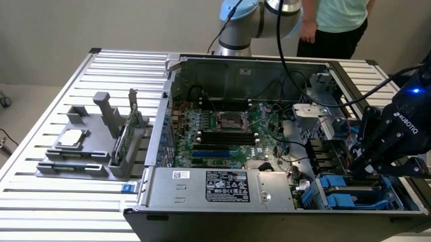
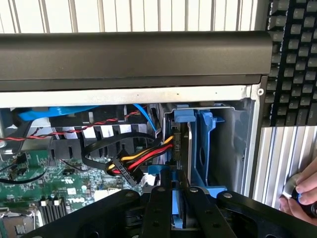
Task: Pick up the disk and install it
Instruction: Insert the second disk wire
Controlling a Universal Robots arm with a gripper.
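In the wrist view the disk [image 2: 184, 148] stands on edge in the blue drive bay [image 2: 205, 144] at the corner of the open computer case, its thin grey side and blue rail showing. My gripper [image 2: 177, 192] is shut on the disk's near end, one black finger [image 2: 159, 203] on each side. In the exterior view the gripper [image 1: 372, 162] hangs low over the drive cage [image 1: 350, 189] at the case's right front, and the disk is hidden behind it.
Red, yellow and black power cables [image 2: 141, 159] lie close beside the bay. The motherboard [image 1: 222, 126] and power supply [image 1: 225, 185] occupy most of the case. A grey fixture [image 1: 81, 151] holds a chip and a green card. A hand [image 2: 303, 193] rests outside the case; a person [image 1: 336, 20] stands behind.
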